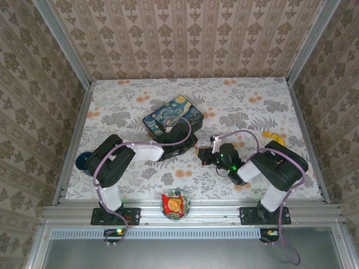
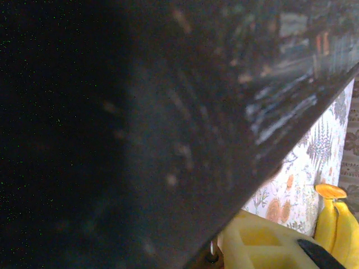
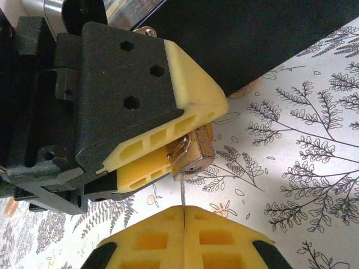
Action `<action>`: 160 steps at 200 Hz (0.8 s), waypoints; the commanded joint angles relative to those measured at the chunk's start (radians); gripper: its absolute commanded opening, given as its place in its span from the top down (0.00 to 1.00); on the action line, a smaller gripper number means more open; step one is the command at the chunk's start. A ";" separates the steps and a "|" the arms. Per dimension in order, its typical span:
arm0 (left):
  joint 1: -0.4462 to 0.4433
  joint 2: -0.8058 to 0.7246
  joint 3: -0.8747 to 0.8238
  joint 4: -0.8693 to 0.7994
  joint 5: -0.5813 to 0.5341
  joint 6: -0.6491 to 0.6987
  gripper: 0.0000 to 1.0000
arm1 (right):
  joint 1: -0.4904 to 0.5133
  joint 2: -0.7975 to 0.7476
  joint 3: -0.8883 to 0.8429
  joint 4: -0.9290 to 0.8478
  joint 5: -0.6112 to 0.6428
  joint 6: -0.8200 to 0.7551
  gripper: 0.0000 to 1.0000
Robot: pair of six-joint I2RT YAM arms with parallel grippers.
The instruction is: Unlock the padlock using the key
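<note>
Brass padlock [image 3: 196, 159] sits clamped in the left claw [image 3: 193, 140], while the right claw [image 3: 184, 216], at six o'clock below, pinches the thin key [image 3: 183, 197] touching its underside; turning and unlocking look undone.

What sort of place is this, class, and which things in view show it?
Probably a staged robot test booth, not a real room: wallpapered panels box in a floral-covered table, and the left arm and right arm are bolted to a rail at its near edge.
</note>
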 commanded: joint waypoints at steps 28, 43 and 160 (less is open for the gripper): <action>-0.008 0.049 -0.027 -0.010 0.124 -0.099 1.00 | -0.009 0.036 0.018 0.050 0.003 0.008 1.00; -0.008 0.049 -0.028 -0.009 0.124 -0.100 1.00 | -0.010 0.043 0.020 0.053 0.001 0.011 1.00; -0.007 0.061 -0.031 0.011 0.139 -0.110 1.00 | -0.022 0.054 0.033 0.093 -0.015 0.019 1.00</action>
